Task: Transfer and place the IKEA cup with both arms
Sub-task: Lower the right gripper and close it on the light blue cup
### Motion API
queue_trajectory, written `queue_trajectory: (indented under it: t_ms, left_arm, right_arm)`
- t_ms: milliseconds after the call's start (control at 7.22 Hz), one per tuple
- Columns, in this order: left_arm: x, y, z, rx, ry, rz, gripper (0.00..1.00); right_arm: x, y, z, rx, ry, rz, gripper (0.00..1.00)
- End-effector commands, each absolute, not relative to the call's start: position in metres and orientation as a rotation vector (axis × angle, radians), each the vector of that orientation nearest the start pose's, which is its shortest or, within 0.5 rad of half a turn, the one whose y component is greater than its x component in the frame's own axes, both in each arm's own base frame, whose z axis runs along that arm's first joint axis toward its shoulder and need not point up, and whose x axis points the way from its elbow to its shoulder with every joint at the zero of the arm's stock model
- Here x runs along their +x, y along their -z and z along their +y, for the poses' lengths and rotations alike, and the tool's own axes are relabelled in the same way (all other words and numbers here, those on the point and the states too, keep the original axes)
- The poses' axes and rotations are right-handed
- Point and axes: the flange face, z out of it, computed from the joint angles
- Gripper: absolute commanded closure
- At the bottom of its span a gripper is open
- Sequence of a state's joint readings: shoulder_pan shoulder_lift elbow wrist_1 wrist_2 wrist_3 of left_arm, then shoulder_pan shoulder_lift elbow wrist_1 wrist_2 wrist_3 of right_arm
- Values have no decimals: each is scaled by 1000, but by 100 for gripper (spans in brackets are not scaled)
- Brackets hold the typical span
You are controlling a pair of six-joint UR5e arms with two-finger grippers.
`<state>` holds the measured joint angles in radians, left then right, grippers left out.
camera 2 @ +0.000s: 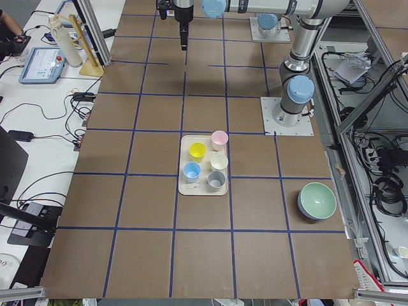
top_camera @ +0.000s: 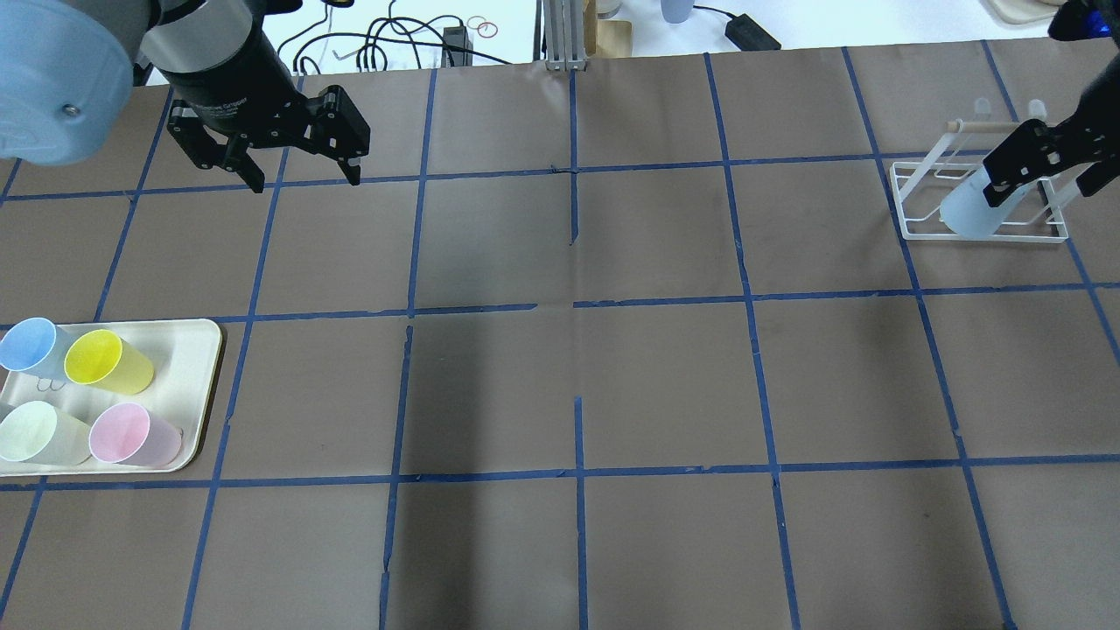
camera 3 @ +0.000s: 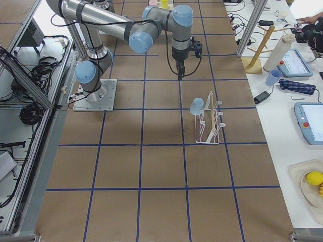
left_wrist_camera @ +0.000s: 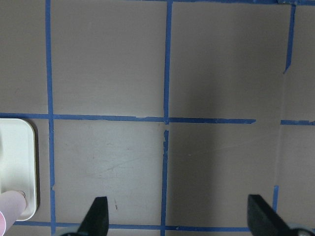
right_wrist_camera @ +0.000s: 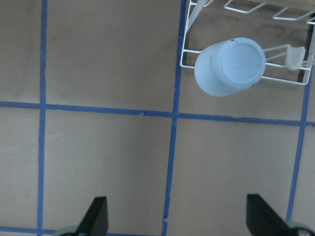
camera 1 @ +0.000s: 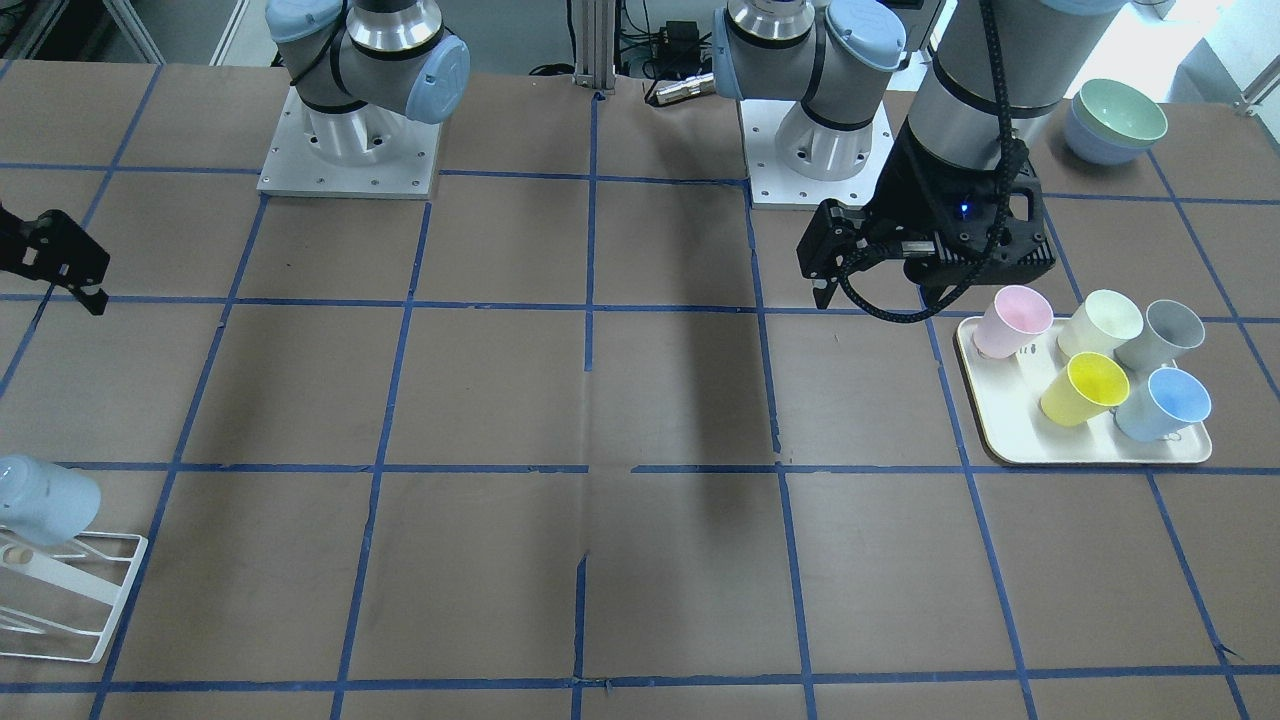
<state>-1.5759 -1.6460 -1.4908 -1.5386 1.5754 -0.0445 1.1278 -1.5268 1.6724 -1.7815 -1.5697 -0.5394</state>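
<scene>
IKEA cup, a pale sky-blue, handleless, tapered plastic tumbler, is sitting mouth-down and tilted on a white wire drying rack. In the overhead view, cup and rack are standing at the 2 o'clock area of the brown table with a blue tape grid.

The black two-finger right gripper is hanging above the table beside the rack. Its jaws are standing wide apart and are holding nothing. In its wrist view the cup is lying toward 1 o'clock, clear of both fingers.

The black two-finger left gripper is hovering over bare table at 11 o'clock in the overhead view. Its jaws are also spread and empty.

A cream rectangular tray is lying at 8 o'clock. It is carrying a second sky-blue tumbler, a yellow tumbler, a pale green tumbler, a pink tumbler and a grey tumbler, all standing mouth-up.
</scene>
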Motion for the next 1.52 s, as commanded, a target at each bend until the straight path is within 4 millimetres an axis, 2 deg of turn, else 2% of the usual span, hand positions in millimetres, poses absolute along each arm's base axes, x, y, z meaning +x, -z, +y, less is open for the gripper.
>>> queue_trajectory:
  t_ms: [0, 277, 554, 969, 1385]
  left_arm:
    - [-136, -492, -527, -60, 58, 3137, 0]
    - [-135, -492, -527, -63, 58, 3137, 0]
    - [-136, -492, -527, -60, 58, 3137, 0]
    - [-135, -493, -527, -63, 60, 3137, 0]
    - [-135, -494, -527, -63, 63, 3137, 0]
  right_arm:
    - [-136, -398, -555, -270, 175, 3202, 0]
    - [-145, -362, -573, -282, 155, 3194, 0]
    - [-149, -336, -581, -295, 100, 3174, 0]
    - [-156, -313, -595, -303, 138, 3186, 0]
    - [-158, -305, -600, -306, 135, 3180, 0]
